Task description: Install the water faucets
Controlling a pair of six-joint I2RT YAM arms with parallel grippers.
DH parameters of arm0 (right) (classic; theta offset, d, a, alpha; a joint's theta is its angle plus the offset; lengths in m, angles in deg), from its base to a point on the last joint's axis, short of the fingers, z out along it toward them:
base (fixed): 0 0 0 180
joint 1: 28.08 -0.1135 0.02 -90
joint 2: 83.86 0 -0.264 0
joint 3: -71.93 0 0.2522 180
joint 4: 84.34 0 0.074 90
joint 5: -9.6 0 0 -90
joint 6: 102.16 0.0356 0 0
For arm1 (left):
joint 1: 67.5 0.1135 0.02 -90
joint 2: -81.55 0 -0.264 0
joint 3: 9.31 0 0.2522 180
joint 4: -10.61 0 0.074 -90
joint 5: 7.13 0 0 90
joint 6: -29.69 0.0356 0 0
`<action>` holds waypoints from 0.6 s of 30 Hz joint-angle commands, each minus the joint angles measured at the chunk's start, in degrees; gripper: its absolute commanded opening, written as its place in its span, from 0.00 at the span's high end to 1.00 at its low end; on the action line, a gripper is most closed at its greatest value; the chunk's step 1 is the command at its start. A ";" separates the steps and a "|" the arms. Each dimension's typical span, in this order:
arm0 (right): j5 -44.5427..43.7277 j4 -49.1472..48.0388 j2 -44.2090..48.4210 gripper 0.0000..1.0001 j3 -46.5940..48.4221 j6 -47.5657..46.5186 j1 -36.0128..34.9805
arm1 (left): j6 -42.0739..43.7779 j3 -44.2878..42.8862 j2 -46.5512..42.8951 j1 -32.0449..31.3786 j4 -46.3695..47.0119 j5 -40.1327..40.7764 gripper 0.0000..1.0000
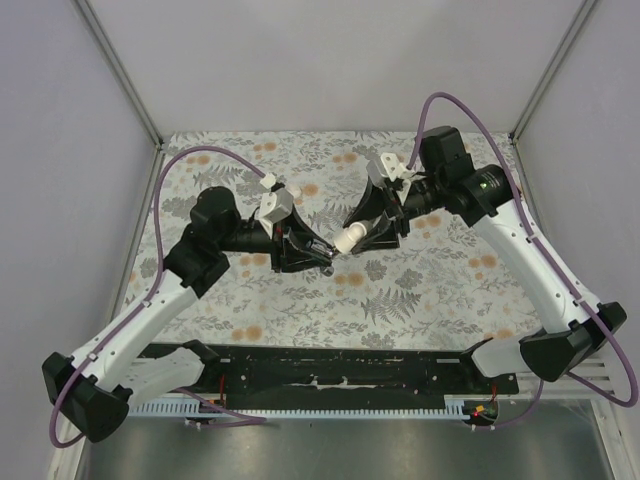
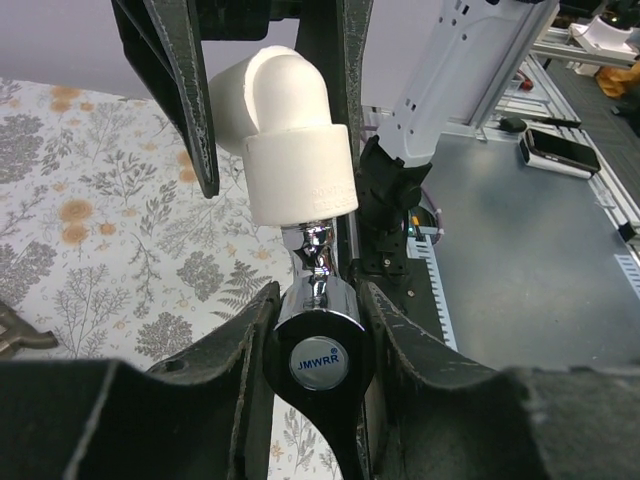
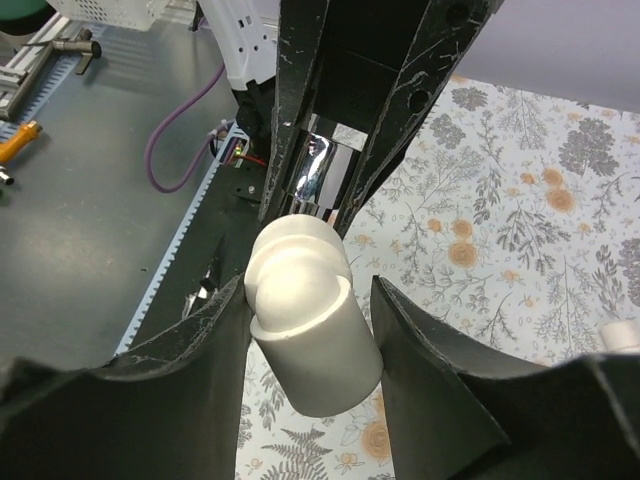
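Arms meet over the middle of the tabletop [image 1: 450,290], which is covered in a floral print. The left arm rises from its base at 7 o'clock in the top view, bends outward toward 9 o'clock, and its forearm runs toward 3 o'clock. The right arm rises from 5 o'clock, bends near 2 o'clock, and its forearm runs back toward 8 o'clock. The two wrists face each other almost nose to nose.

Left gripper [image 1: 316,253]: closed to a narrow gap on the faucet [image 2: 320,335], with both fingers bearing on the chrome body. The round cap marked JMWRR faces the left wrist camera.

Right gripper [image 1: 368,231]: closed part-way on a white fitting [image 3: 312,325], with one finger pressed to each side of its barrel.

The faucet is held clear of the tabletop, just at 7 o'clock of centre in the top view. Its narrow chrome end enters the open socket of the fitting. How deep it sits cannot be told.

Surroundings: in the left wrist view the right gripper's black fingers crowd the fitting at 10 and 12 o'clock. In the right wrist view the left gripper's fingers hide most of the faucet, leaving only a chrome strip visible. A purple cable [image 1: 170,175] loops over each arm. A black rail [image 1: 330,368] runs along the near edge between the bases. A small white cylinder [image 3: 621,335] lies on the tabletop at 3 o'clock in the right wrist view, cut off by the frame.
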 commanded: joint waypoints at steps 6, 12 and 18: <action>-14.67 -17.49 -0.89 1.00 -2.50 33.98 -1.66 | 19.08 1.95 -9.25 -10.81 2.45 36.14 0.98; -30.43 -25.59 -3.18 1.00 -5.49 63.79 -1.66 | 47.45 8.45 -8.57 -31.64 9.89 74.57 0.98; -32.01 -35.45 -4.32 1.00 -11.38 78.60 -1.75 | 70.26 15.22 1.01 -42.39 34.76 95.35 0.98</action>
